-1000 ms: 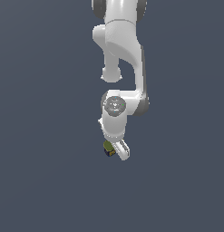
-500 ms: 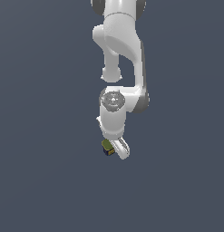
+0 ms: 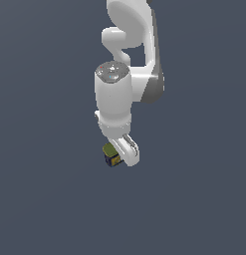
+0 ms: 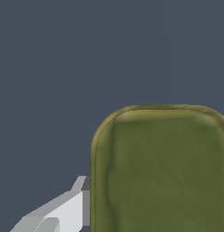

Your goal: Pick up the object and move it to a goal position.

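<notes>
we judged ourselves at the carrying step: the pincer [image 3: 119,158] held the tin [image 3: 111,155] raised just below the exterior frame's centre, one finger [image 4: 63,209] touching its side, so carrying it on to the goal seemed next.
</notes>
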